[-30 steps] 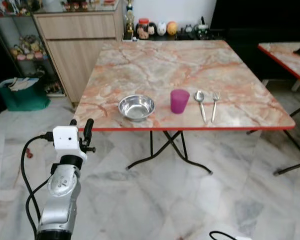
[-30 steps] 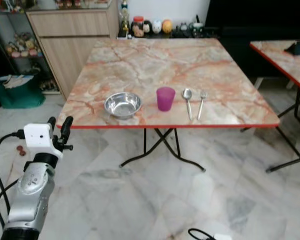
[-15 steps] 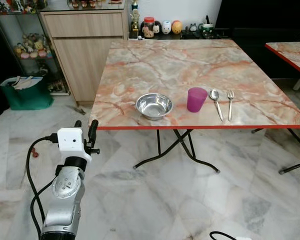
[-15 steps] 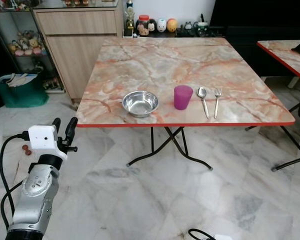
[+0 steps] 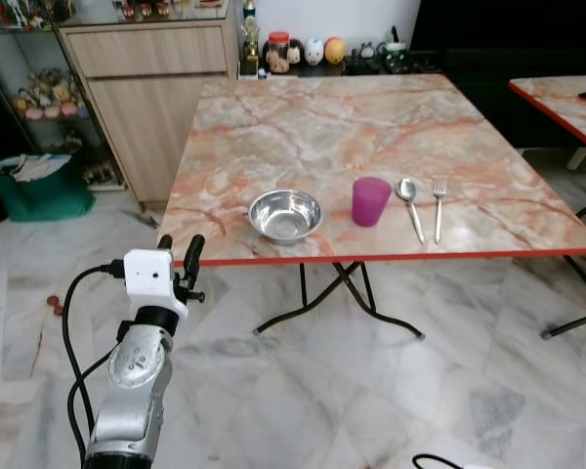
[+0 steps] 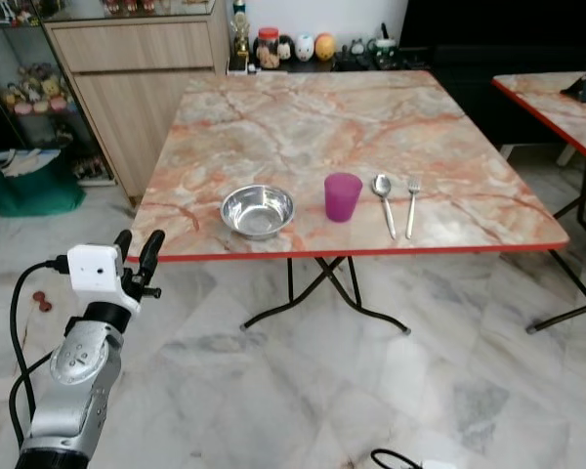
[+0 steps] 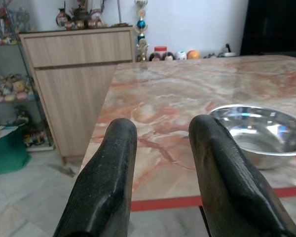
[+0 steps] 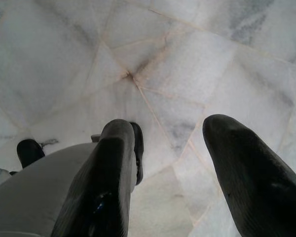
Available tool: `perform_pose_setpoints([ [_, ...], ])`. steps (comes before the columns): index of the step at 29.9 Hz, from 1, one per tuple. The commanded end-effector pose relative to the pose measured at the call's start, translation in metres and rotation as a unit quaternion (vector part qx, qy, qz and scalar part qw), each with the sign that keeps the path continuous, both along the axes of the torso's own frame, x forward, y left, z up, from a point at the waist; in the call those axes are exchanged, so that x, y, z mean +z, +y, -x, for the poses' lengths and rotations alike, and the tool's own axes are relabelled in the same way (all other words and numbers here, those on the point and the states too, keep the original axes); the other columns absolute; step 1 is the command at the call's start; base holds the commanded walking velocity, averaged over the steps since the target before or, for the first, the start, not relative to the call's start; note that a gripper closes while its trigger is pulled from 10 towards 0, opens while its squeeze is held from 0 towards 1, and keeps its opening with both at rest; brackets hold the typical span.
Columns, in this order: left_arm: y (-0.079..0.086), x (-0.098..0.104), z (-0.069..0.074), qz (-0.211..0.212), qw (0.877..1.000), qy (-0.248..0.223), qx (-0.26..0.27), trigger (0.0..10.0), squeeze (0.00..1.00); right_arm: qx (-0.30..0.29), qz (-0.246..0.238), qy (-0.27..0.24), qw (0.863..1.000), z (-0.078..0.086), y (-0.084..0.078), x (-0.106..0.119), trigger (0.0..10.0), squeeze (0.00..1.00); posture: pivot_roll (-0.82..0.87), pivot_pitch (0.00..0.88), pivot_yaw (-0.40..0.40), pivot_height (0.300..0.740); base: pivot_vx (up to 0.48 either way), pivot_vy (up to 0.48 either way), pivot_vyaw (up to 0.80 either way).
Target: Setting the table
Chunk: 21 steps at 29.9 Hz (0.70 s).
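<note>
The left gripper (image 5: pixel 179 256) is hovering released, empty, at 7 o'clock off the marble table (image 5: pixel 303 127). The steel bowl (image 5: pixel 285 215) is sitting near the front edge, purple cup (image 5: pixel 370 201), spoon (image 5: pixel 409 203) and fork (image 5: pixel 438 206) lining up toward 3 o'clock. The right gripper (image 8: pixel 170 163) is hanging spread over the floor (image 8: pixel 187 59).

Along the counter's (image 5: pixel 273 127) front edge, left to right: bowl (image 5: pixel 285 215), cup (image 5: pixel 370 201), spoon (image 5: pixel 410 203), fork (image 5: pixel 438 207). Behind the far edge, jars (image 5: pixel 293 51). Left of the counter, a cabinet (image 5: pixel 146 88).

Silver left arm (image 5: pixel 137 391), white camera block (image 5: pixel 146 274), looping black cable (image 5: pixel 73 322), long black fingers (image 5: pixel 192 252).
</note>
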<state>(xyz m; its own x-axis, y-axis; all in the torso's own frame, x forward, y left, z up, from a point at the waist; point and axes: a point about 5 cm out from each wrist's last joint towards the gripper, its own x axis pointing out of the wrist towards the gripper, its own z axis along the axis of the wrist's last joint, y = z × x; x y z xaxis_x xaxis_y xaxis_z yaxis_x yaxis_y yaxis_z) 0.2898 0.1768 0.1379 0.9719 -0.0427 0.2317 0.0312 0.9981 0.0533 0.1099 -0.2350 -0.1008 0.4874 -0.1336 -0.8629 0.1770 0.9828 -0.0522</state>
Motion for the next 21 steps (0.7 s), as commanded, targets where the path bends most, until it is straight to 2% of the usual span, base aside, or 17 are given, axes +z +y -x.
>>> perform_pose_setpoints([
  [1, -0.0015, 0.0050, -0.0001, -0.006, 1.000, -0.011, -0.010, 10.0, 0.00, 0.004, 0.001, 0.001, 1.000, 0.0005, 0.0003, -0.0001, 10.0, 0.00, -0.02, 0.000, 0.010, 0.732, 0.322, 0.000, 0.00],
  [21, -0.0065, 0.0040, 0.0004, -0.009, 1.000, -0.007, -0.022, 10.0, 0.00, 0.005, 0.002, 0.003, 1.000, 0.0008, -0.0008, 0.0000, 10.0, 0.00, -0.02, 0.000, 0.005, 0.732, 0.323, 0.000, 0.00],
])
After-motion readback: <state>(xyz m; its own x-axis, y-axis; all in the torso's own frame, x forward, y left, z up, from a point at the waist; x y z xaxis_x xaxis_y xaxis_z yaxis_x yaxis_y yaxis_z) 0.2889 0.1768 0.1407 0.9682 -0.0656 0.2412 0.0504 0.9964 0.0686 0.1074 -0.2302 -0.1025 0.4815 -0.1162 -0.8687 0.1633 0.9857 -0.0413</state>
